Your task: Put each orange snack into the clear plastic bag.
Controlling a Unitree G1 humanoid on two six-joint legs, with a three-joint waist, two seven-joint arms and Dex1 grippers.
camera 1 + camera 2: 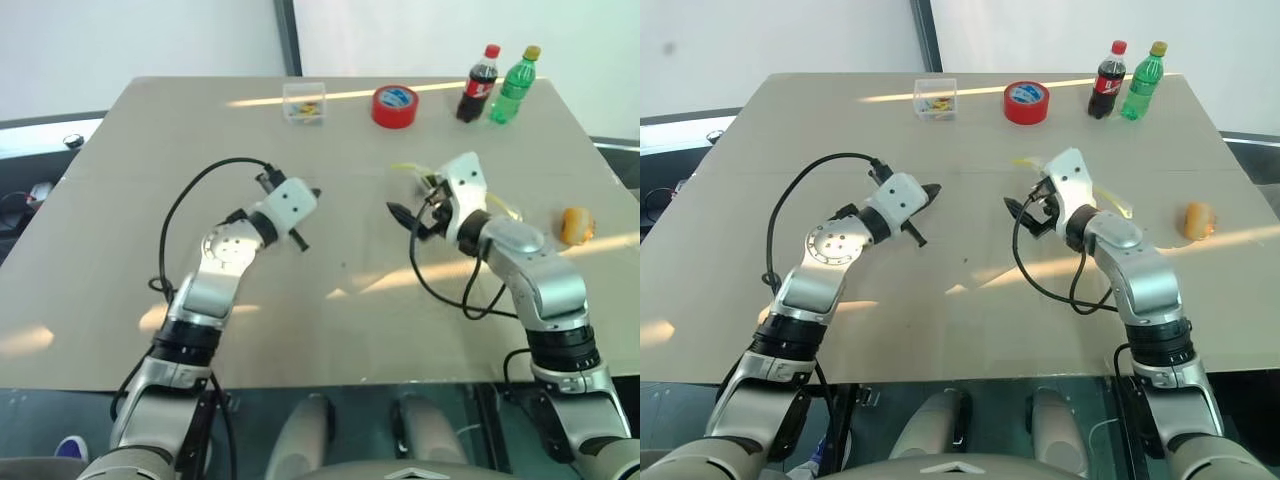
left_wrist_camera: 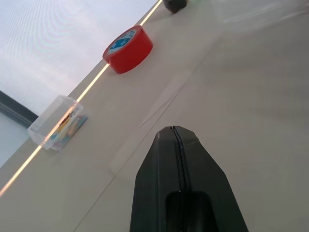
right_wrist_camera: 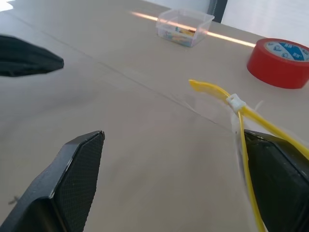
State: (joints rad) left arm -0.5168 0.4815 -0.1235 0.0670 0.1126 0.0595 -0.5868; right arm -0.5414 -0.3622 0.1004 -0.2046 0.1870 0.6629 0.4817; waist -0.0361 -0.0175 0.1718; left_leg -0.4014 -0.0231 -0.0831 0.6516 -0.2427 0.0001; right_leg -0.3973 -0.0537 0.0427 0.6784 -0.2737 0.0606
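Orange snack (image 1: 577, 226) number 1 lies alone on the table (image 1: 120, 200) near its right edge, well apart from both grippers and beside the right forearm; a 2nd snack I cannot make out. Clear plastic bag (image 3: 212, 104) sits under and around the right gripper (image 3: 176, 169), its yellow seal strip (image 3: 241, 116) with a small white slider running along the inner face of 1 finger (image 3: 280, 179). The right gripper's 2 fingers stand spread wide; the strip touches or lies just beside that 1 finger, but whether the bag is pinched I cannot tell. In the head views the bag's crinkled film and yellow strip show just past the right gripper (image 1: 1025, 213), which points toward the table's middle.

Left gripper (image 1: 930, 190) has its 2 fingers pressed together with nothing between them, the seam between them plain in its wrist view (image 2: 178, 145). It hangs above bare tabletop, pointing toward the right gripper, the 2 apart.

Further back, near the far edge, stand a small clear box (image 1: 304, 102) with coloured bits inside, a red tape roll (image 1: 395, 106), a cola bottle (image 1: 478, 85) and a green bottle (image 1: 514, 88), the 2 bottles just beside each other
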